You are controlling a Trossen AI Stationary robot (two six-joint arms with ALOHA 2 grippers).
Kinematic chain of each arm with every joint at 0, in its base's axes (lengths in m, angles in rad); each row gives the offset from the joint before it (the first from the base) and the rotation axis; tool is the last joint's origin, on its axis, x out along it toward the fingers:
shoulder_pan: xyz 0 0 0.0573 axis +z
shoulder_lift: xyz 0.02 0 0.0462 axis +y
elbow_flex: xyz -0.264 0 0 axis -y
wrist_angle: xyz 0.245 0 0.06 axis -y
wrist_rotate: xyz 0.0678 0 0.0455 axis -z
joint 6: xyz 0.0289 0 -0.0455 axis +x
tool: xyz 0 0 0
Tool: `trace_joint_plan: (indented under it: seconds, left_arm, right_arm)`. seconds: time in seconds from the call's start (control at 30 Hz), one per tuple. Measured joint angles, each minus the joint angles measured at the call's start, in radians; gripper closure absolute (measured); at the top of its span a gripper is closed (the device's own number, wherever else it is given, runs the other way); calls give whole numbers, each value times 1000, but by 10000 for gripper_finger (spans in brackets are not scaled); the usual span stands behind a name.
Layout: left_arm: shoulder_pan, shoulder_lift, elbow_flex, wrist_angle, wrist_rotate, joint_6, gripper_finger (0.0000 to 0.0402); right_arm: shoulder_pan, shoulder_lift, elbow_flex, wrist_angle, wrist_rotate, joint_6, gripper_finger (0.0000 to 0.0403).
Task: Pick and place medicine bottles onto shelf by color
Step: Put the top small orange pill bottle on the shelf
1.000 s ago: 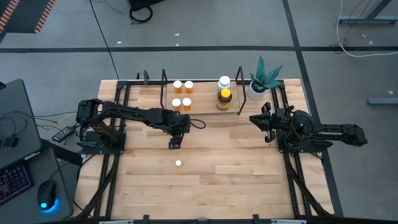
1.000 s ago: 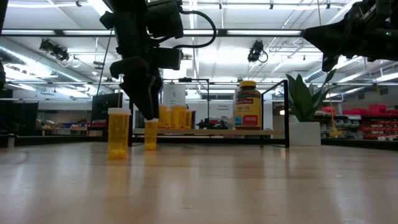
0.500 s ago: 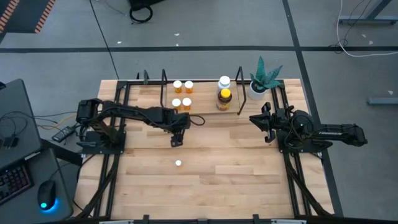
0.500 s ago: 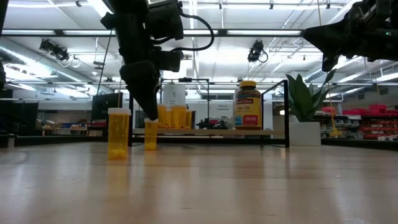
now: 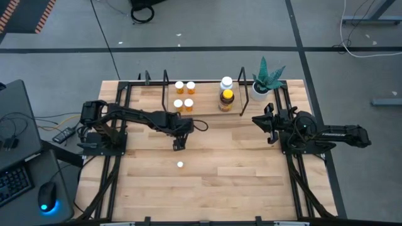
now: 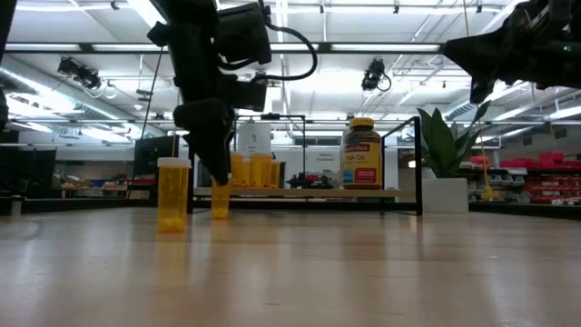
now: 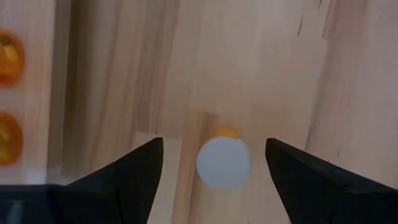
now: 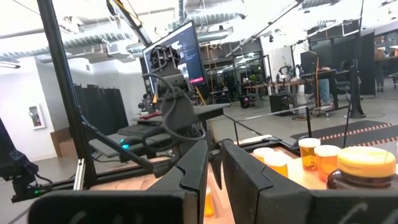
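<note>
**Step in hand:** pick-up of a loose orange pill bottle (image 7: 224,163). By appearance the left gripper (image 5: 179,144) is lined up over it and the grasp is not yet made.

**Left gripper:** fingers spread wide, pointing down at the table just in front of the shelf (image 5: 242,93). The wrist view shows the bottle's white cap between the two fingers, nearer one finger than the other, with bare wood on both sides; nothing is pinched.

**Bottle, target:** upright on the tabletop, near the shelf's front edge, directly beneath the gripper. The low view shows the fingers reaching its top (image 6: 220,193).

**Bottle, other:** second loose orange bottle (image 5: 180,165) farther out from the shelf, well apart from the gripper.

**Shelf contents:** four orange bottles (image 5: 184,95) at one end; white bottle (image 5: 226,82) and amber yellow-capped bottle (image 5: 227,100) at the other.

**Right gripper** (image 5: 266,123): waits beside the shelf's plant end, fingers nearly together, holding nothing.

**Next move, judged:** descend slightly, centre on the cap, close, lift toward the orange group.
</note>
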Motion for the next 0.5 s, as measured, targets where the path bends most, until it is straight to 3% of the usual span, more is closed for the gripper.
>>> trace_joint_plan:
  seconds: [0.5]
  left_arm:
    - [3,0,0,-28,22,78,111]
  right_arm:
    - [0,0,0,13,0,0,346]
